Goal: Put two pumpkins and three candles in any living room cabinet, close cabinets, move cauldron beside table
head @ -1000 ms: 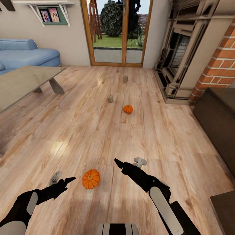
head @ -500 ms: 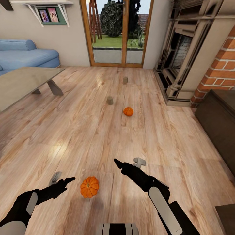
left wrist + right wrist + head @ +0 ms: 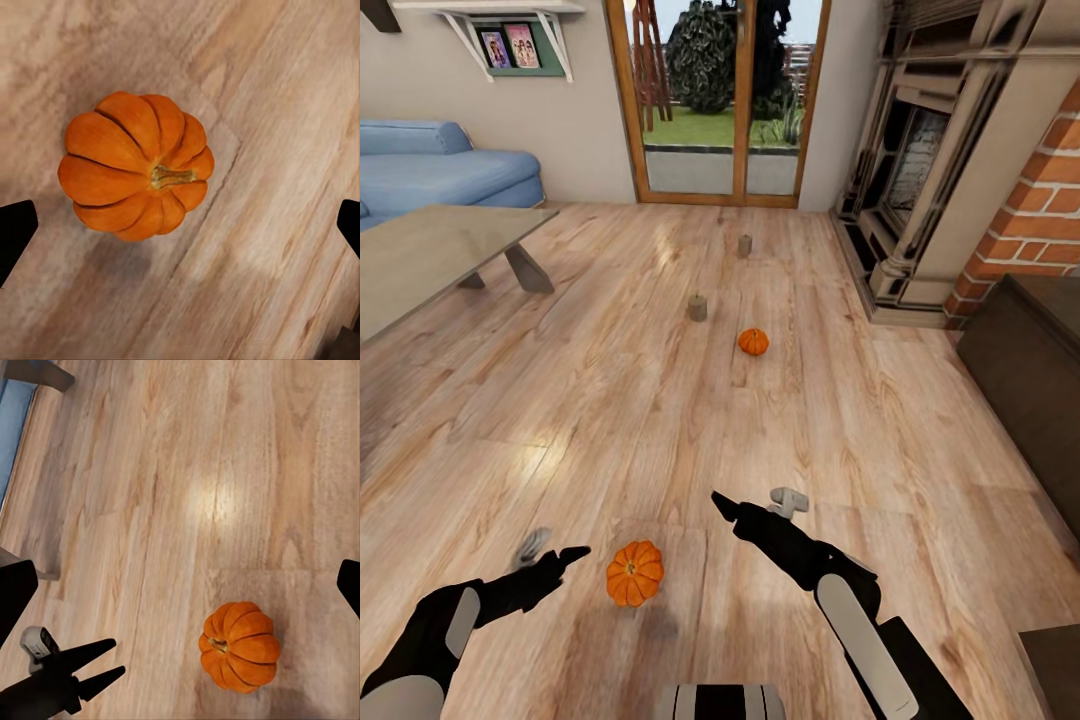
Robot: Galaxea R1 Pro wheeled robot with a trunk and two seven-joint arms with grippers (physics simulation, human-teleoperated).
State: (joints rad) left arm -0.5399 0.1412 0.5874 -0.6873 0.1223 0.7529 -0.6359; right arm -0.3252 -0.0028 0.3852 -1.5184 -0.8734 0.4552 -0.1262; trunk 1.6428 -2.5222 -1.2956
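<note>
Between both arms on the floor (image 3: 660, 430), near pumpkin (image 3: 635, 573) sits stem up, untouched. Left gripper (image 3: 552, 548) just beside it, fingers spread wide, empty. Right gripper (image 3: 755, 500) slightly farther, fingers also spread, empty. Mid-floor: second pumpkin (image 3: 753, 342), then a candle (image 3: 698, 307), another candle (image 3: 744, 244) beyond. Sofa (image 3: 420, 250) far left, cabinet (image 3: 1030, 370) right.

Bare wood floor (image 3: 660, 430) is lying open all around the near pumpkin (image 3: 635, 572), so a gripper is getting room from every side. The table (image 3: 430, 250) is sitting well off on the left, the cabinet (image 3: 1030, 380) on the right.
</note>
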